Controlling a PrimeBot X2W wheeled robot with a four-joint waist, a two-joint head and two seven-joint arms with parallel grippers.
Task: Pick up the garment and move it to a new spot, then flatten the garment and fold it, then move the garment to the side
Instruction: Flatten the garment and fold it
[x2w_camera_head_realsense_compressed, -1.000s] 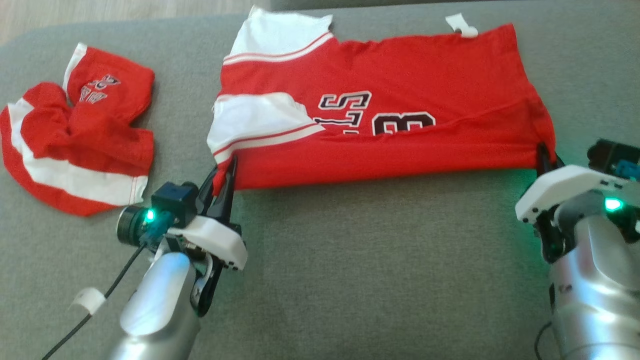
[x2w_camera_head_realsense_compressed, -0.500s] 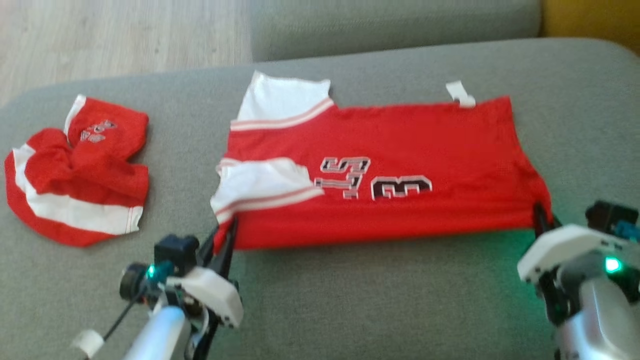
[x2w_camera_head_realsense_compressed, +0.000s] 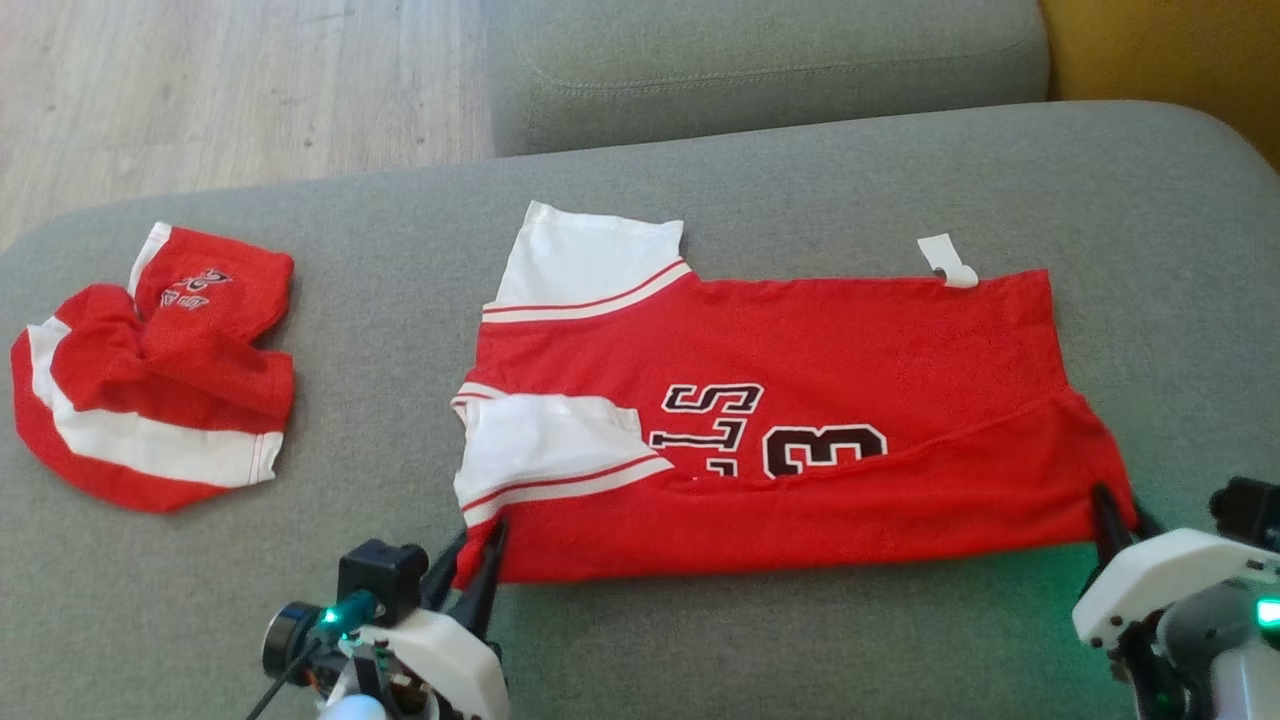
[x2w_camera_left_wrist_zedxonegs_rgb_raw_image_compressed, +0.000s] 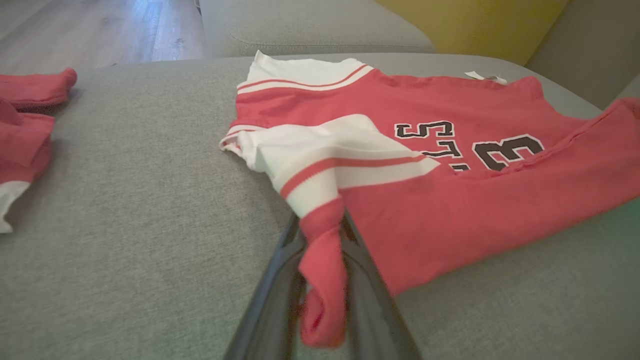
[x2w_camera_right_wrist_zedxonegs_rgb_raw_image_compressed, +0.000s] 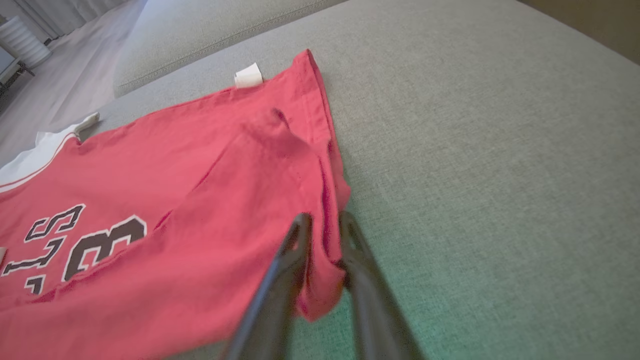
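Both near jersey (x2w_camera_head_realsense_compressed: 800, 350) corners pinched: left hand (x2w_camera_head_realsense_compressed: 478, 545), right hand (x2w_camera_head_realsense_compressed: 1118, 510); bare cushion (x2w_camera_head_realsense_compressed: 780, 640) alongside edge.

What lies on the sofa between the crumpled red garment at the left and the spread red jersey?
Nothing: in the head view, bare grey cushion separates the crumpled garment from the jersey.

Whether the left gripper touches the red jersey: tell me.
Touching. In the left wrist view, the left gripper pinches a bunched corner of the red jersey.
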